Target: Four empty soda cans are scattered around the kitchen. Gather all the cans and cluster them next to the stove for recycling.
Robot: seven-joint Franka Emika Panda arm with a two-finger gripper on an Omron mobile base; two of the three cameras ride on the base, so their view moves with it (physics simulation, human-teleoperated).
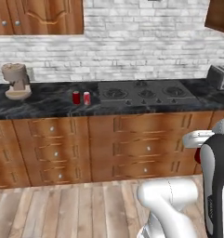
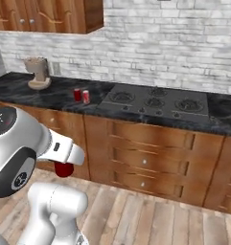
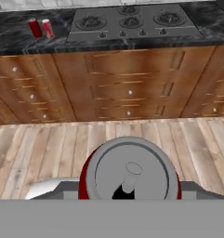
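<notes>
One soda can [image 3: 129, 174] clamped in the gripper [image 2: 64, 167], silver top up close | two more cans [image 1: 81, 97] upright, just left of the stove [image 1: 146, 93] | one beige coffee machine far left

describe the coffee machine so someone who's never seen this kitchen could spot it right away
Start at the black stove set in the dark marble counter, then follow the counter left past the two red soda cans standing side by side. Near the far left stands the coffee machine, against the brick wall. It is beige, with a round base, and much taller and bulkier than the cans.
</notes>
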